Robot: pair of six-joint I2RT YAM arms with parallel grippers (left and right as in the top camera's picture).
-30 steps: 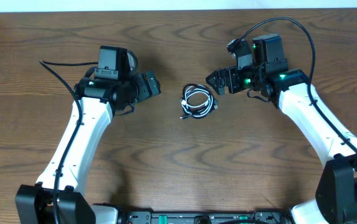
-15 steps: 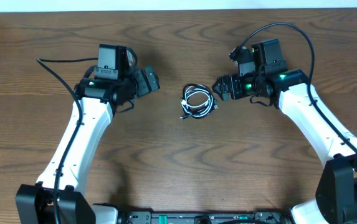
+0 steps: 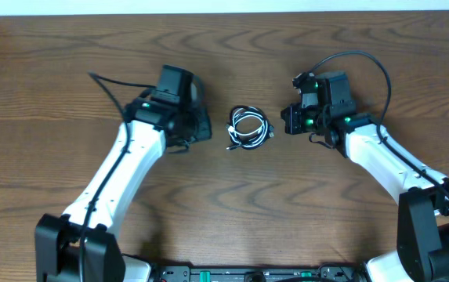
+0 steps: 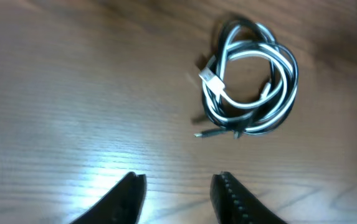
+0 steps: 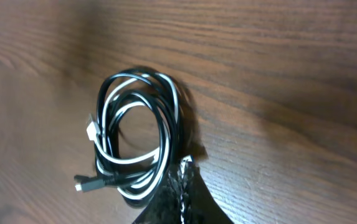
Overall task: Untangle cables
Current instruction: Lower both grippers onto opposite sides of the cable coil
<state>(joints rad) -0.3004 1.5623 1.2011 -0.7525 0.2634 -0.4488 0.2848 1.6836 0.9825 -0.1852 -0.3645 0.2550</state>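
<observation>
The cables (image 3: 237, 128) lie in one small coiled bundle at the middle of the table (image 3: 224, 204), untouched and in the same spot as a second ago; what has changed is the arms around them. The left pincer (image 3: 202, 125) has swung in from the left and now sits near the bundle's left side; its jaws, wide a moment ago, have narrowed to a moderate gap with nothing between them, as the left wrist view shows (image 4: 178, 179). The right pincer (image 3: 285, 121) has drawn its jaws fully together and hangs just to the right of the coil; in its own view the closed tip (image 5: 185, 174) points at the bundle's edge, and no strand seems caught in it. By my reading both arms are lined up on the coil, yet no separating has begun.

The bundle itself is a tight ring of black and white cords (image 4: 290, 84) wound together; a white plug (image 4: 210, 76) lies on the ring's left side, and a dark plug end pokes out below it.
</observation>
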